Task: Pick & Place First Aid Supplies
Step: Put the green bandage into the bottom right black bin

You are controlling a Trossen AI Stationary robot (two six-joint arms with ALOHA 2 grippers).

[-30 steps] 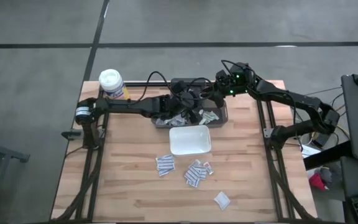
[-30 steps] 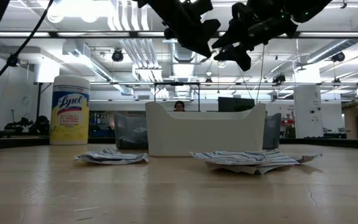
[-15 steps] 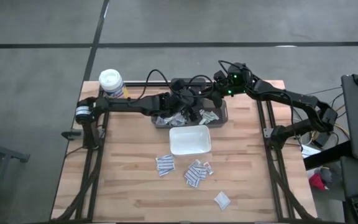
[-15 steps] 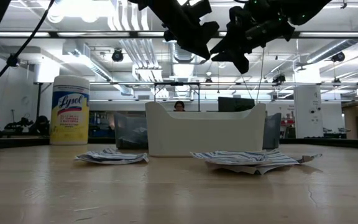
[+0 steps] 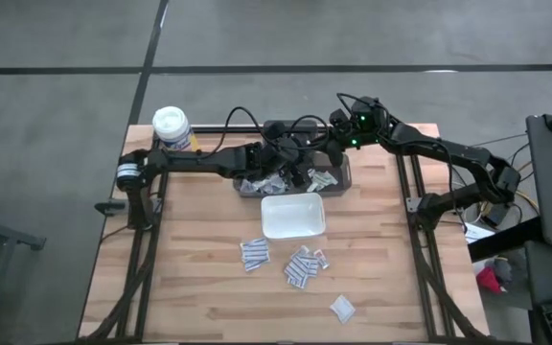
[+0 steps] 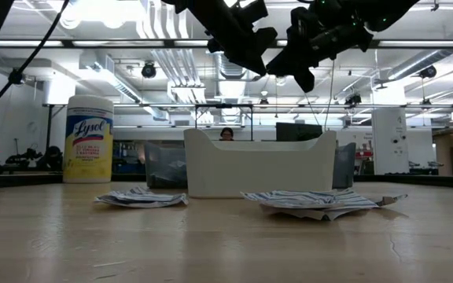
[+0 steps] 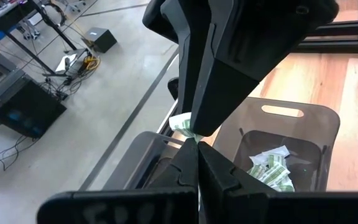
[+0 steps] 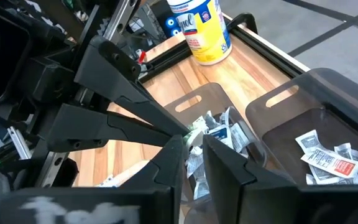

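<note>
Item: greenish packet [image 7: 180,122], one of the first aid supplies. Location: held aloft above the grey bins [image 5: 295,178] at the far side of the counter [image 5: 199,278], pinched at the tips of the left gripper [image 7: 196,134], whose fingers are clenched on it. Only a corner of the packet shows past the fingertips; its long axis cannot be told.

Key relation: the right gripper [image 8: 194,142] faces the left one tip to tip, its fingers part-closed around the same spot, so the packet lies directly between the two sets of fingers. Whether the right fingers already touch the packet cannot be told. Judged step: a hand-over from left to right arm.

Further stock: loose packets [image 8: 219,134] in one bin compartment, more packets [image 8: 325,155] in the neighbouring one; small heaps [image 5: 300,266] on the counter nearer the front, well apart from the bins.

Also present: white tray [image 5: 292,215] just in front of the bins; yellow canister [image 5: 172,128] at the far left corner.
</note>
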